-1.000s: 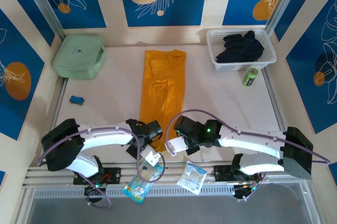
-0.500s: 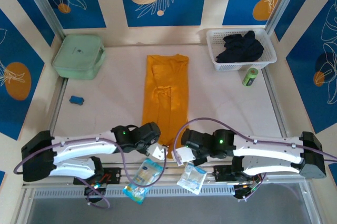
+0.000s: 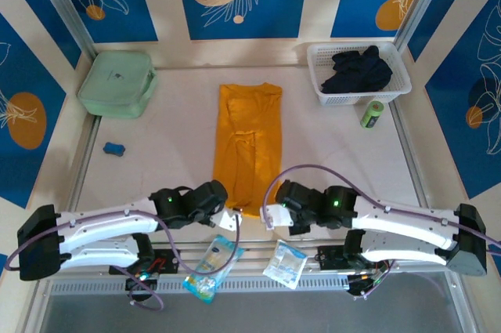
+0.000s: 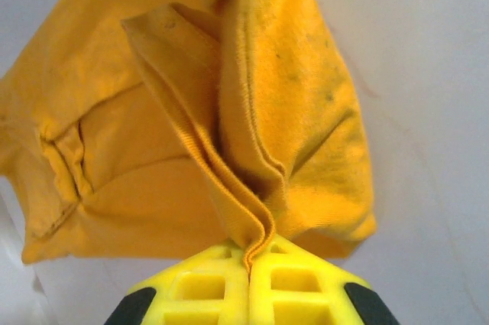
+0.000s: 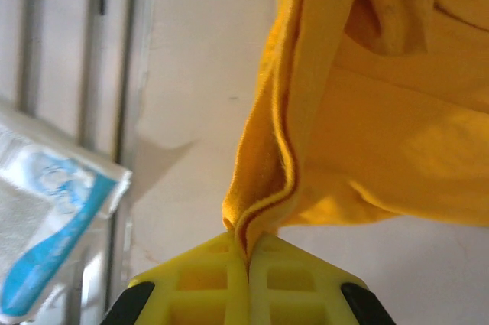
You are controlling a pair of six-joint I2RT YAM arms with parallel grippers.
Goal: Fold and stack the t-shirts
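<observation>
The left gripper (image 4: 248, 255) has its yellow jaws squeezed shut on a fold of the orange t-shirt (image 4: 298, 118). The right gripper (image 5: 246, 255) pinches the shirt's edge the same way. The two sit side by side, one at each near corner, so neither arm is closer.

From both jaws the shirt runs straight ahead as one long thin strip on the table (image 3: 164, 168). Its far end is well away from them.

I think the next move is to carry this near end forward onto the middle of the shirt, both arms together
</observation>
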